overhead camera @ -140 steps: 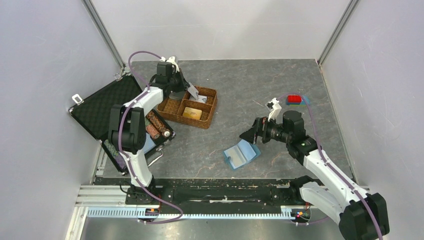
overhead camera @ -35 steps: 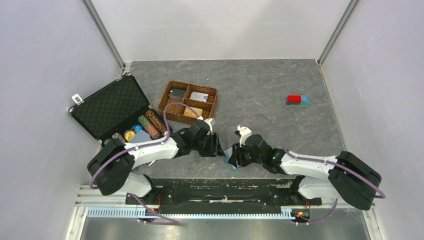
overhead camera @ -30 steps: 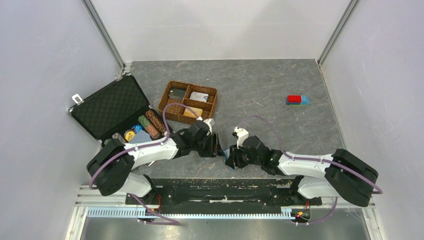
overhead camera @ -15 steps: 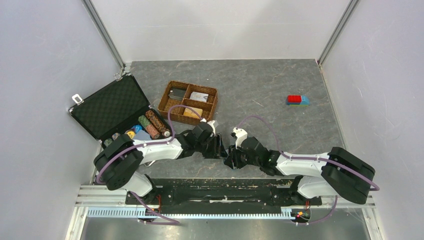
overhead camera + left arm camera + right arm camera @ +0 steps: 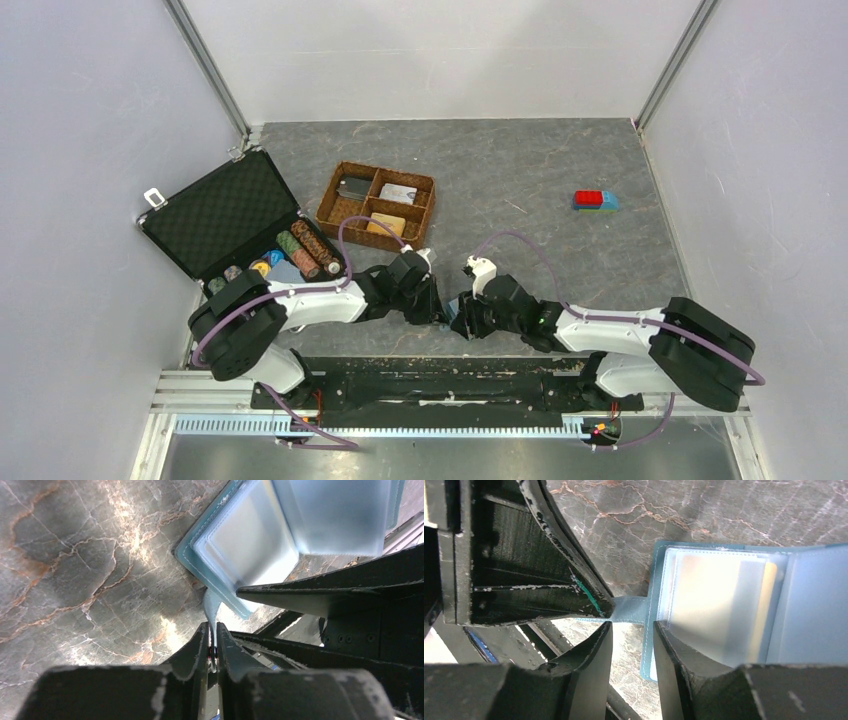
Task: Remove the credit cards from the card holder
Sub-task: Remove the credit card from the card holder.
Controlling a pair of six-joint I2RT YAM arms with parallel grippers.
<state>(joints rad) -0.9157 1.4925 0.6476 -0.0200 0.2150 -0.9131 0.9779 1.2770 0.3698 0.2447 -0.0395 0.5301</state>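
Lying open, the card holder (image 5: 704, 605) is held by its tab (image 5: 212, 605) in the clenched left gripper (image 5: 213, 630). The right gripper (image 5: 631, 627) is parted beside it, nothing grasped

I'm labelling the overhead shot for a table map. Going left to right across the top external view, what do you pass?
black case → wicker tray → left gripper → right gripper → red and blue block. The card holder is left out: the grippers mostly cover it there, and the left one pinches its tab.
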